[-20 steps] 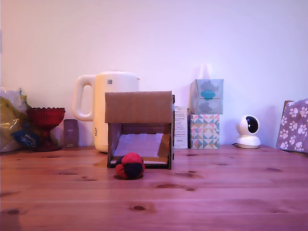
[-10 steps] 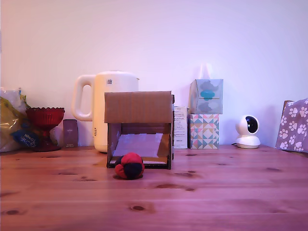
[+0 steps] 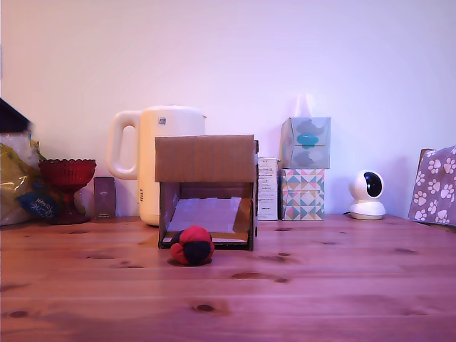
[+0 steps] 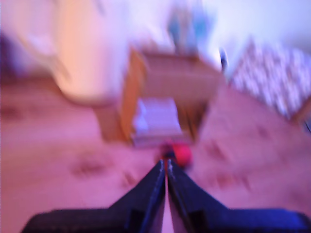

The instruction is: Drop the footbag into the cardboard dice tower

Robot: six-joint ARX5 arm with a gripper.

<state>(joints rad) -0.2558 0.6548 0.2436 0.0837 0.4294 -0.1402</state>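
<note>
on the knotty wooden tabletop (image 3: 320, 285) the red-and-navy soft round footbag (image 3: 192, 246) lies ungrasped at six o'clock of the brown corrugated cardboard dice tower (image 3: 206, 160), so the black end effector (image 4: 166, 167), fingers together, must likely open and reach for it.

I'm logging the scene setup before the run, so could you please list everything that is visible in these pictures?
footbag: one, red and dark, on the table before the tower's opening
cardboard dice tower: one, brown, table centre
kettle: one, white, behind the tower
goblet: one, red, exterior view's left
plastic bag: one, yellowish, far left
small dark box: one, beside the goblet
white carton: one, right of the tower
tissue boxes: two, stacked, patterned
camera: one, white, right
paw-print item: one, purple, far right
table: one, wooden
gripper: one, dark, fingers together, blurred, pointing toward the footbag
</note>
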